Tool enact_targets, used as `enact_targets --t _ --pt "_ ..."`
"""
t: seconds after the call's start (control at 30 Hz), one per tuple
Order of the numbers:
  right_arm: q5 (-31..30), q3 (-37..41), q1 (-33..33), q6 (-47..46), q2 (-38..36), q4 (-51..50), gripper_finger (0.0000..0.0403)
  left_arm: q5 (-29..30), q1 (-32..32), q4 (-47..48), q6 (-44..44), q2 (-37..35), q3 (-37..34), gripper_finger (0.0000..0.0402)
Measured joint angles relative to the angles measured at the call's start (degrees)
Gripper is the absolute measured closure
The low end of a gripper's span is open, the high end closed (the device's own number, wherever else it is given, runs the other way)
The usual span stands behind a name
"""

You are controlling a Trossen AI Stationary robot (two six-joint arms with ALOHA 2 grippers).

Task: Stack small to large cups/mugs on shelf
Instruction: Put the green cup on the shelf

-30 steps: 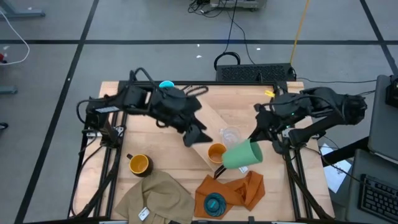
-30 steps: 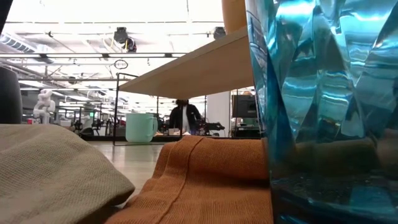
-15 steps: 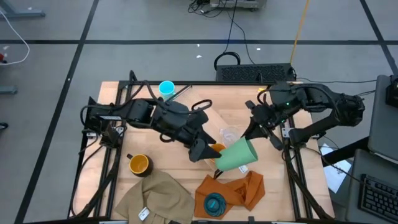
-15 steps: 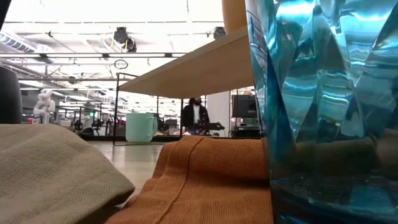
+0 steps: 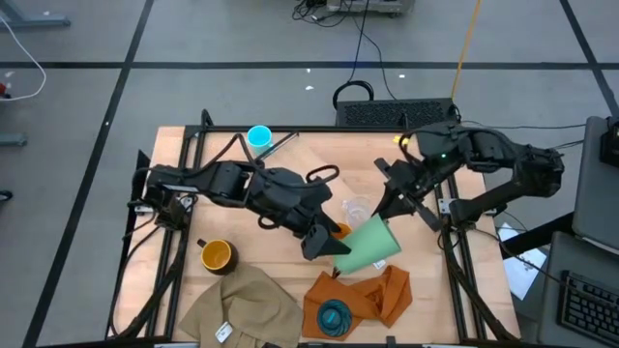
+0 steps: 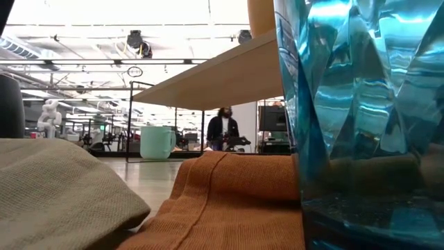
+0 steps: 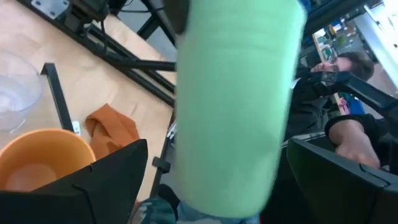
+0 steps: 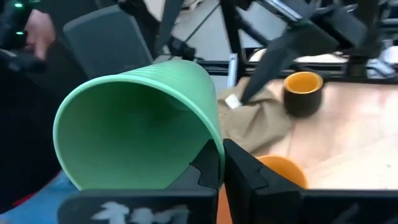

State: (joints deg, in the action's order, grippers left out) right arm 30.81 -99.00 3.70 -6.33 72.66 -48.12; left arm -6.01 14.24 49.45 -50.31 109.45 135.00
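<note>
Green cup handover above the shelf's front end.

Right gripper [image 8: 219,163] pinches the green cup [image 5: 368,245] by its rim; left gripper [image 5: 324,244] stands wide around its body. Advise closing squarely before release, clear of orange cup [image 5: 338,232].

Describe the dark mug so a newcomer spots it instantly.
Start at the wooden tabletop and go to its front-left part, just behind the crumpled tan cloth. The dark mug with the yellow-orange inside stands there upright and alone, clear of both arms. No other cup pairs a dark outside with a bright yellow-orange inside.
</note>
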Motion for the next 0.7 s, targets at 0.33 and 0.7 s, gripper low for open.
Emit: enact_targets --t 0.33,0.7 --pt "4.04 0.00 -0.03 0.55 3.76 3.60 0.0403 -3.62 0.44 -0.17 -2.91 0.10 -0.02 0.0016" --pt "8.63 0.00 -3.38 -0.49 5.05 7.42 0.0403 -5.61 1.29 -0.15 -4.93 0.10 -0.02 0.0016"
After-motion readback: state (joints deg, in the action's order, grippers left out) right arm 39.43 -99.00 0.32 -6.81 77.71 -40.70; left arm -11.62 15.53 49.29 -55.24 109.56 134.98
